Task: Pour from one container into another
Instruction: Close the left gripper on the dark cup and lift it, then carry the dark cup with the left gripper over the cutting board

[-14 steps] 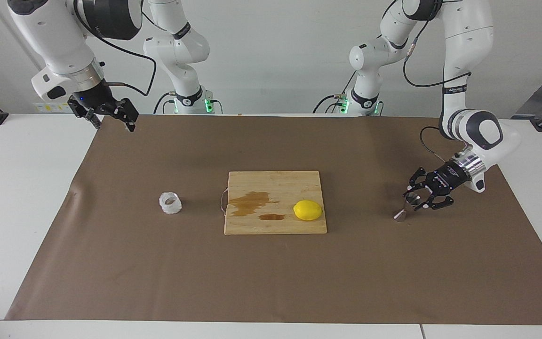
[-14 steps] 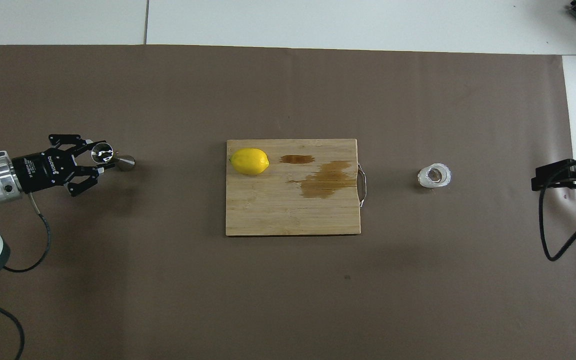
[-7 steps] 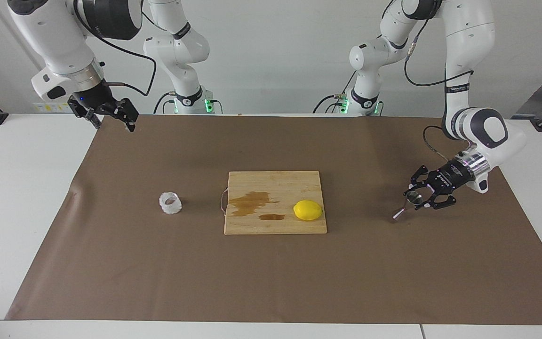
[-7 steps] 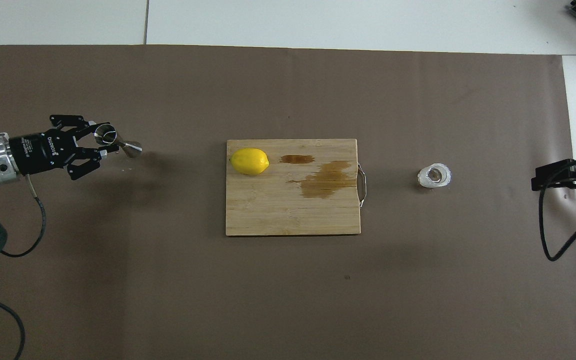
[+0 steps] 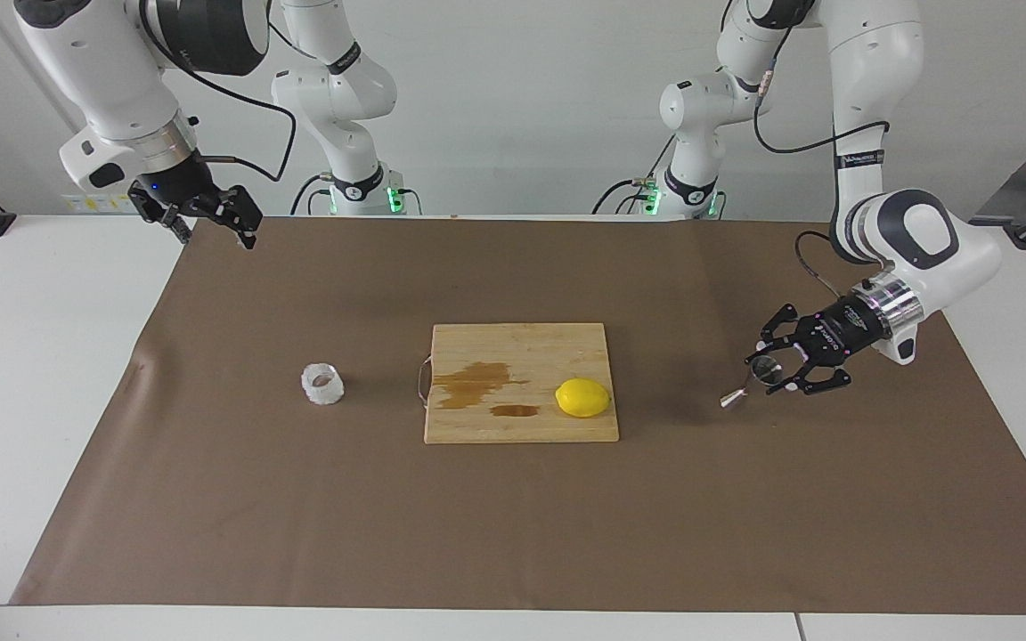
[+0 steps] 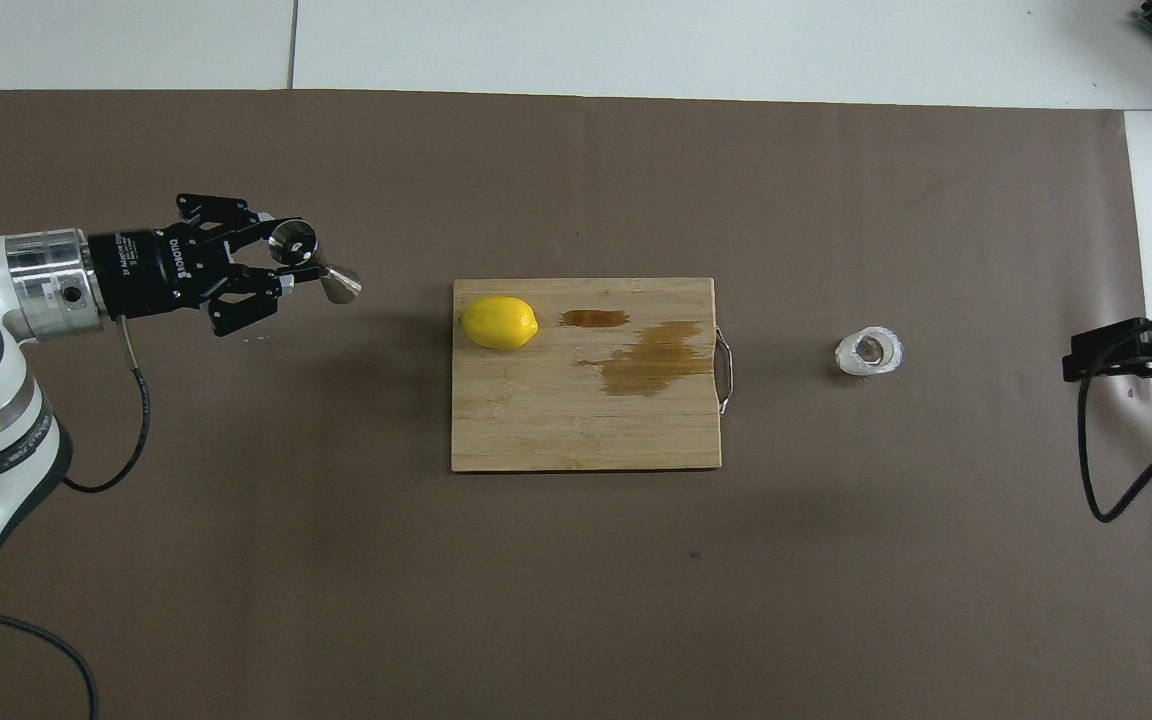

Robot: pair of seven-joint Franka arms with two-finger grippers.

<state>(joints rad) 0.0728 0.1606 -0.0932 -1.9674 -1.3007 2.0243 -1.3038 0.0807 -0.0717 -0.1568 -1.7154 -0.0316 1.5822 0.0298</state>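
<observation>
In the facing view, the left gripper [image 5: 784, 374] is clamping the small shiny steel hourglass jigger [image 5: 749, 385] and holding it tilted in the air over the brown mat [image 5: 513, 525], toward the left arm's end of the table. A second ago the jigger was held lower over the mat; now it is lifted and carried toward the wooden cutting board [image 5: 520, 427], so transport is probably under way. The small whitish crinkled cup [image 5: 322, 384] is standing upright on the mat beside the board's handle, toward the right arm's end; whether it holds anything, I cannot tell. The right gripper [image 5: 201, 214] is waiting above the mat's side edge near its base, its fingers apparently spread.

In the overhead view, the left gripper [image 6: 271, 270] is holding the jigger [image 6: 316, 265] short of the yellow lemon [image 6: 499, 323] on the stained board [image 6: 586, 440]. The jigger's open cone is showing only bare metal. The cup [image 6: 868, 352] is sitting untouched, well apart from the jigger.
</observation>
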